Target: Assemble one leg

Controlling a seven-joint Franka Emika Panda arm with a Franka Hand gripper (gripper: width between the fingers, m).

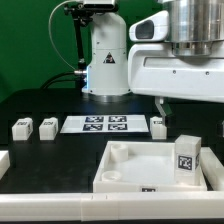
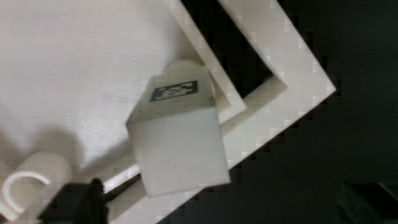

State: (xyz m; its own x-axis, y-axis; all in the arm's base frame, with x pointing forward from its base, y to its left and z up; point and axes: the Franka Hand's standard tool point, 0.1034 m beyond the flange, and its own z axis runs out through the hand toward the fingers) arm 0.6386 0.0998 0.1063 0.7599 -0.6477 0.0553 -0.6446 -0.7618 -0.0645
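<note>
One leg [image 1: 186, 157], a small white block with a tag on its face, stands upright in the near right corner of the large white recessed panel [image 1: 125, 170]. In the wrist view this leg [image 2: 178, 140] is seen from above against the panel's corner rim [image 2: 294, 90]. My gripper [image 1: 188, 108] hangs above the leg with its jaws wide apart and nothing in them. One dark finger [image 2: 75, 200] shows beside the leg, not touching it. Three more legs lie on the table: two at the exterior view's left [image 1: 21, 128] [image 1: 47, 127] and one right of the marker board [image 1: 158, 126].
The marker board [image 1: 105, 124] lies flat behind the panel. The robot's base [image 1: 103, 60] stands at the back. A round socket [image 2: 27, 190] of the panel shows in the wrist view. A white ledge [image 1: 60, 208] runs along the front edge.
</note>
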